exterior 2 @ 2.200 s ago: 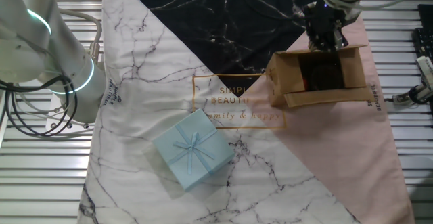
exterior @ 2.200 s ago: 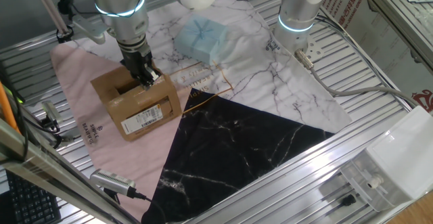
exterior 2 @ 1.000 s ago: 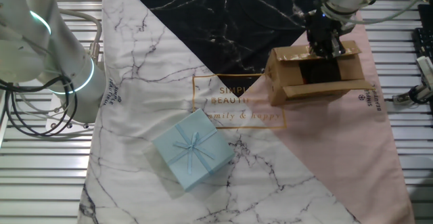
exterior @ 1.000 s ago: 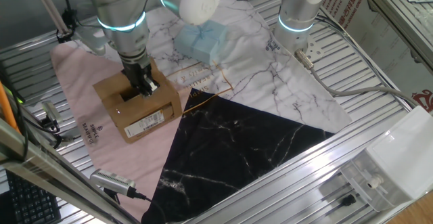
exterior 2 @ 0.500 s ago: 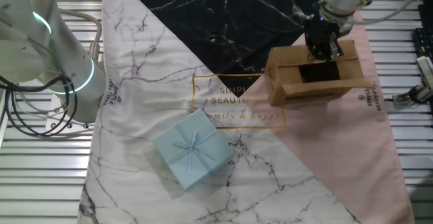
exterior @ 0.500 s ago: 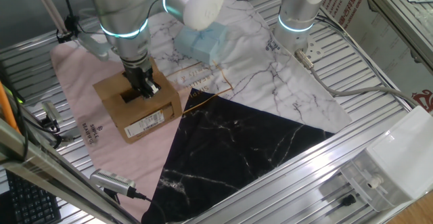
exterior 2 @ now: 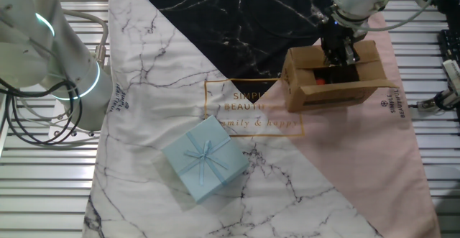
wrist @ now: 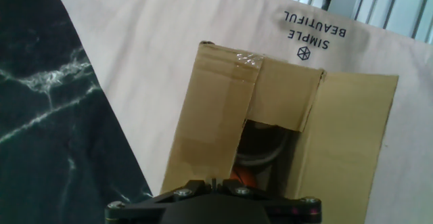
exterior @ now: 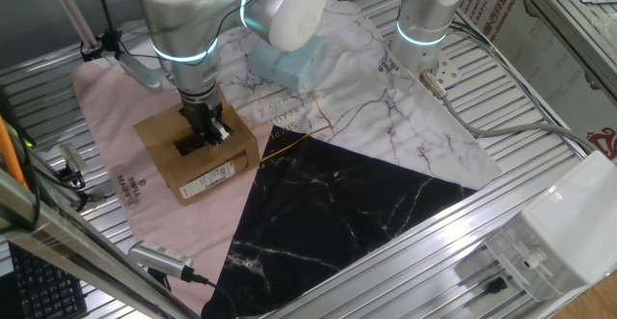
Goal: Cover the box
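The arm reached down steeply from above, its wrist pointing almost straight at the table. The claw (exterior: 206, 131) hung low at the arm's end; its fingers were closed.

The hand (exterior: 206, 132) hides its fingertips, and the box (wrist: 270, 129) runs off the frame's bottom.

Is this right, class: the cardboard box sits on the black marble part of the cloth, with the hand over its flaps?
Not quite. The cardboard box sits on the pink part of the cloth, as the other fixed view shows. The hand is over its flaps.
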`<action>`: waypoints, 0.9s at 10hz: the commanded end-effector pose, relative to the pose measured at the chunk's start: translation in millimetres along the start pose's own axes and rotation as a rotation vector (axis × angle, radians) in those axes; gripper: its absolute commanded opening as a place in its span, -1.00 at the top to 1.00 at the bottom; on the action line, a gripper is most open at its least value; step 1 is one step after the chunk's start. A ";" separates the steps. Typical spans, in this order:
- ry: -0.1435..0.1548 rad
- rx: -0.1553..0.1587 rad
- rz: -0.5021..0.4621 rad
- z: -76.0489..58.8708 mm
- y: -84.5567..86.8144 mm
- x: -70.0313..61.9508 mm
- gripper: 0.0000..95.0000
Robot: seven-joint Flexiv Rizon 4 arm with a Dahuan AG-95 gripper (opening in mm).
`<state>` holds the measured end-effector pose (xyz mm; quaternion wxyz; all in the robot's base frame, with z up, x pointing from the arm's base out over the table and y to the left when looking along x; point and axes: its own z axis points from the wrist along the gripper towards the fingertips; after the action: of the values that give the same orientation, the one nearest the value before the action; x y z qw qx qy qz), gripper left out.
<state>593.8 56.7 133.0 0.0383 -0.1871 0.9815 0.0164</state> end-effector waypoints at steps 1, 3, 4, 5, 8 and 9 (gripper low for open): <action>0.001 -0.005 0.008 2.2 0.1 -0.2 1.00; -0.003 -0.006 0.015 4.3 0.3 -0.1 1.00; -0.007 -0.007 0.016 6.0 0.2 0.1 1.00; -0.012 -0.007 0.016 8.4 0.5 1.1 1.00; -0.023 0.001 0.016 14.1 2.7 1.6 1.00; -0.027 0.000 0.017 14.7 3.1 1.2 1.00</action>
<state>591.3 59.3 130.8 0.0529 -0.1774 0.9825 0.0182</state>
